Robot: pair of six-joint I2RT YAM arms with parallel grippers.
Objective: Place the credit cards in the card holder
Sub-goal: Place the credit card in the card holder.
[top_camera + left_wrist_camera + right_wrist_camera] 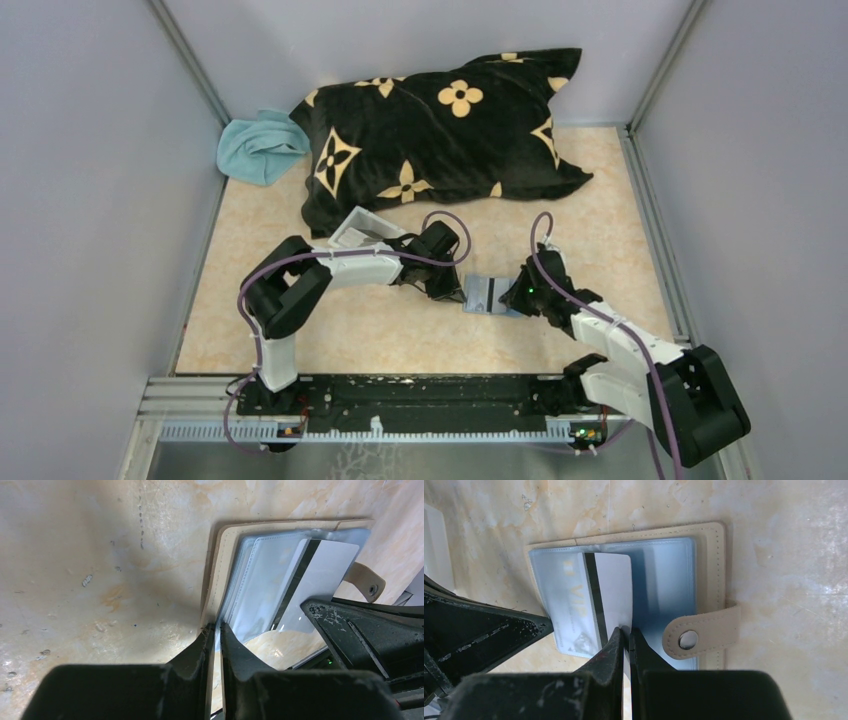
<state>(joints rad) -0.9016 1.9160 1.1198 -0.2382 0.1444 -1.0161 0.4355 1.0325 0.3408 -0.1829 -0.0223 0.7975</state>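
Observation:
The tan card holder lies open on the table, clear pockets up, its tab and snap stud at the near right. My right gripper is shut on a white credit card with a black stripe, held over the pockets; whether its far end is inside one I cannot tell. A second card with faint lettering shows through the left pocket. My left gripper is shut on a thin clear leaf at the card holder's edge. From above, both grippers meet at the holder.
A black pillow with tan flowers fills the back of the table, with a light blue cloth to its left. A clear shallow tray sits by the left arm's elbow. Grey walls close in both sides.

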